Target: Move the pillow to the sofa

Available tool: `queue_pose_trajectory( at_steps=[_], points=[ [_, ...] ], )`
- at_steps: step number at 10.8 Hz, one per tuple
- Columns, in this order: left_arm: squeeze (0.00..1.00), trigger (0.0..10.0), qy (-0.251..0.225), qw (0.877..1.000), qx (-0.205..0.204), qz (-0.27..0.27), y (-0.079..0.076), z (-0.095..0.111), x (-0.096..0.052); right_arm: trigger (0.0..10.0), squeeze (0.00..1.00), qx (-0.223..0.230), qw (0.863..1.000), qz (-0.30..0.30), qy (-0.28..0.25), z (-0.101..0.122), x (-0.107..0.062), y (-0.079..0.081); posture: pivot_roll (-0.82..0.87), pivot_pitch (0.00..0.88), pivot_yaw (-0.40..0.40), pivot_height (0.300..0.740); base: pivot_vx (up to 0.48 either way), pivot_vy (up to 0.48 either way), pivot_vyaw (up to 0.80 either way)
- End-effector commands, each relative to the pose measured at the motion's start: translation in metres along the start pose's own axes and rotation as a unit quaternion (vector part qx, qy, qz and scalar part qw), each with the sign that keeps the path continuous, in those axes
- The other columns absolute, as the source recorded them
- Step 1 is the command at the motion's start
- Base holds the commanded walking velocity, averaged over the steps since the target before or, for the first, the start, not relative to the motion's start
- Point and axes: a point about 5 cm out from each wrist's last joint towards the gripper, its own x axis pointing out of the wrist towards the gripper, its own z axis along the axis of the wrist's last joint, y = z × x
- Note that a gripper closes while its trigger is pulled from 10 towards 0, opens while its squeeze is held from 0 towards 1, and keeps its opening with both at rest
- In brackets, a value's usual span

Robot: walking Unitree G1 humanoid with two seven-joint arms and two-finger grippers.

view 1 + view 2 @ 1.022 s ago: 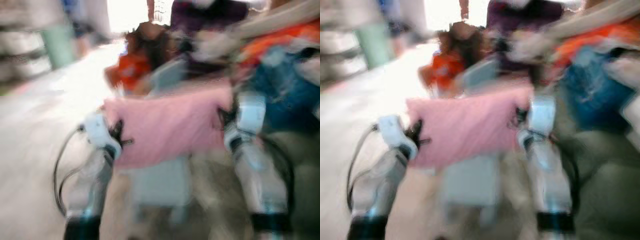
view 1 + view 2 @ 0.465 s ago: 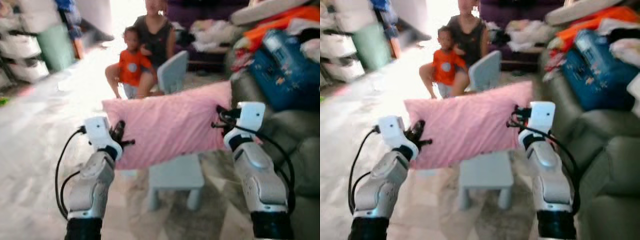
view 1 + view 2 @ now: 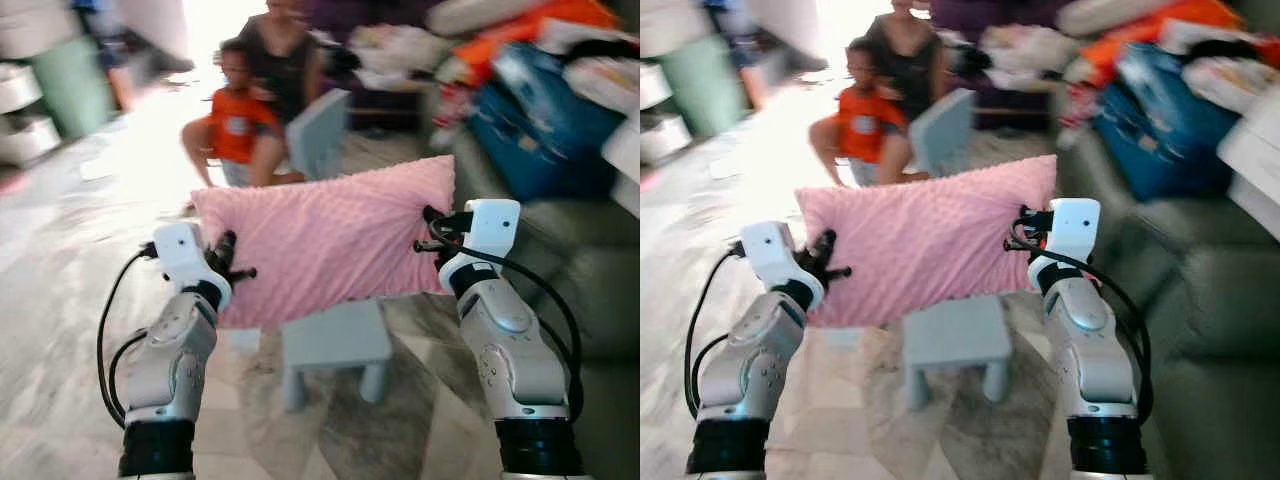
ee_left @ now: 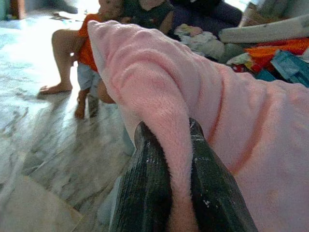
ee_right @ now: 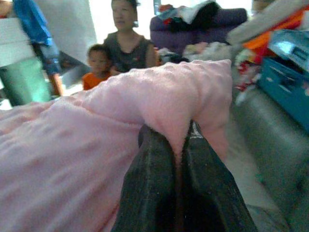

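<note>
Your wrist views confirm it: left gripper (image 4: 170, 159) and right gripper (image 5: 177, 145) each pinch a fold of the pink pillow (image 3: 325, 240), held stretched above the small stool (image 3: 330, 345). Grey sofa (image 3: 590, 290) just right; two people (image 3: 255, 95) are ahead.

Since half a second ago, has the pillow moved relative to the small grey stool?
Yes: the pillow has moved while the stool stayed in place; the camera shifted.
</note>
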Motion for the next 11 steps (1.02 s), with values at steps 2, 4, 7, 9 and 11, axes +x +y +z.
queue_pose_trajectory(
  at_steps=[2, 4, 7, 9, 11],
  points=[
    [0.0, 10.0, -0.019, 1.0, 0.005, 0.008, 0.004, 0.009, 0.004, 10.0, 0.0, -0.002, 1.0, 0.003, -0.011, 0.007, 0.002, 0.001, -0.14, 0.0, -0.005, 0.74, 0.0, 0.0, -0.8],
    [0.0, 10.0, -0.021, 1.0, -0.017, 0.006, 0.006, 0.009, 0.004, 10.0, 0.0, -0.003, 1.0, 0.003, -0.01, 0.007, 0.002, 0.001, -0.14, 0.0, -0.006, 0.74, 0.0, 0.0, -0.8],
    [0.0, 10.0, -0.019, 1.0, -0.016, -0.009, 0.0, 0.004, 0.003, 10.0, 0.0, -0.005, 1.0, 0.003, -0.009, 0.007, 0.001, -0.001, -0.15, 0.0, -0.012, 0.74, 0.0, 0.0, -0.8],
    [0.0, 10.0, -0.017, 0.999, -0.025, -0.014, 0.0, 0.004, 0.004, 10.0, 0.0, -0.007, 1.0, 0.004, -0.008, 0.007, 0.0, -0.001, -0.15, 0.0, -0.015, 0.74, 0.0, 0.0, -0.8],
    [0.0, 10.0, -0.014, 0.999, -0.036, -0.03, -0.004, 0.002, 0.003, 10.0, 0.0, -0.008, 1.0, 0.004, -0.008, 0.008, 0.0, -0.002, -0.15, 0.0, -0.016, 0.74, 0.0, 0.0, -0.8]
  ],
)
